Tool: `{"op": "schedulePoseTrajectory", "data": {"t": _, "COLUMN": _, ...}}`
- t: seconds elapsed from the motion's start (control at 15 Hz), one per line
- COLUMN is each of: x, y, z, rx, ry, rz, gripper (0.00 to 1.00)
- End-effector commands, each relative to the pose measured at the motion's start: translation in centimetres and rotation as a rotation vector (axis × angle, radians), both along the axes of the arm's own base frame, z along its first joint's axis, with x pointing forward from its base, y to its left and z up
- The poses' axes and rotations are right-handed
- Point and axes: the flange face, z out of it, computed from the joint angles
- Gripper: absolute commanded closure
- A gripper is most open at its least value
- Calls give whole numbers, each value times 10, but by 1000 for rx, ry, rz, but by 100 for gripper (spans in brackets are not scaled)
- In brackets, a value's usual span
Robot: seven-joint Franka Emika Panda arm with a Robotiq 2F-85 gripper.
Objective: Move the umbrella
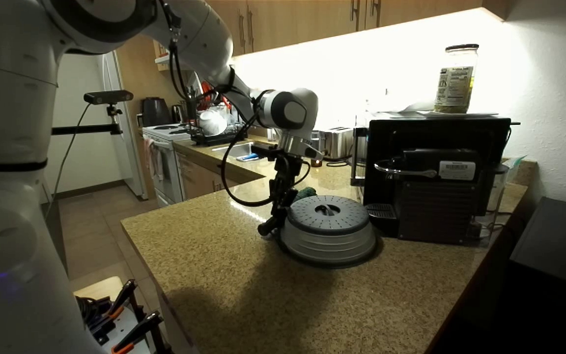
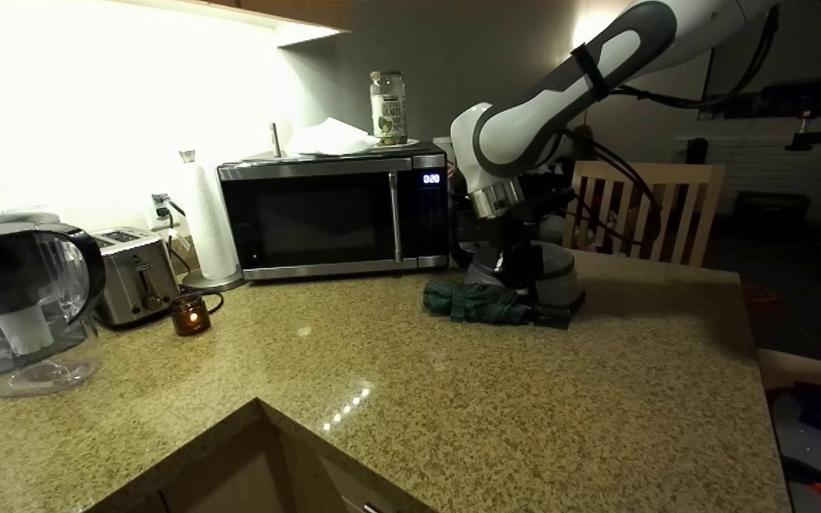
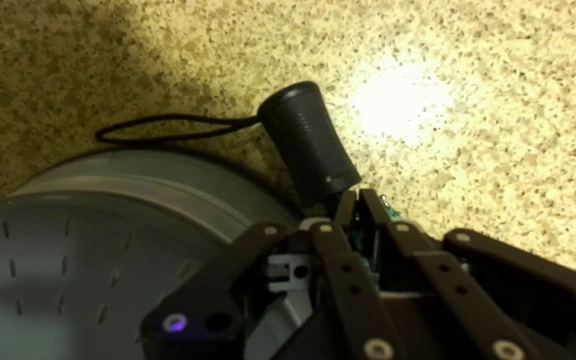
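The umbrella [image 2: 478, 301] is a folded dark green bundle lying on the counter, with its black handle [image 3: 310, 142] and thin wrist loop showing in the wrist view. In an exterior view only a bit of its green cloth [image 1: 305, 192] shows behind the grey disc. My gripper [image 3: 358, 192] is low at the counter, above the neck between handle and cloth. Its fingers are nearly together, with nothing between them; they are above the umbrella. The gripper is at the handle end of the umbrella in the second exterior view.
A round grey domed disc [image 1: 329, 214] with a ribbed top stands right beside the umbrella and gripper. A black coffee machine [image 1: 435, 196] and a microwave [image 2: 325, 221] stand behind. A lit candle jar [image 2: 190, 315], toaster [image 2: 138, 276] and water pitcher [image 2: 18, 285] are farther along the counter.
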Motion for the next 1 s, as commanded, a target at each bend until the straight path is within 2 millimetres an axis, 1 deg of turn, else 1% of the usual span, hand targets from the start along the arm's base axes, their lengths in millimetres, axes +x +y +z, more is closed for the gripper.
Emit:
{"op": "schedulePoseTrajectory", "data": {"t": 0.0, "x": -10, "y": -6, "z": -18, "rx": -21, "ry": 10, "rz": -24, "gripper": 100}}
{"op": "schedulePoseTrajectory", "data": {"t": 0.13, "x": -11, "y": -4, "z": -17, "rx": -45, "ry": 6, "rz": -4, "gripper": 99}}
{"op": "schedulePoseTrajectory", "data": {"t": 0.2, "x": -11, "y": -1, "z": -14, "rx": -54, "ry": 2, "rz": 17, "gripper": 99}}
{"op": "schedulePoseTrajectory", "data": {"t": 0.53, "x": -12, "y": 20, "z": 4, "rx": -107, "ry": -6, "rz": 102, "gripper": 99}}
{"op": "schedulePoseTrajectory", "data": {"t": 0.93, "x": -14, "y": 39, "z": 10, "rx": -172, "ry": -10, "rz": 203, "gripper": 99}}
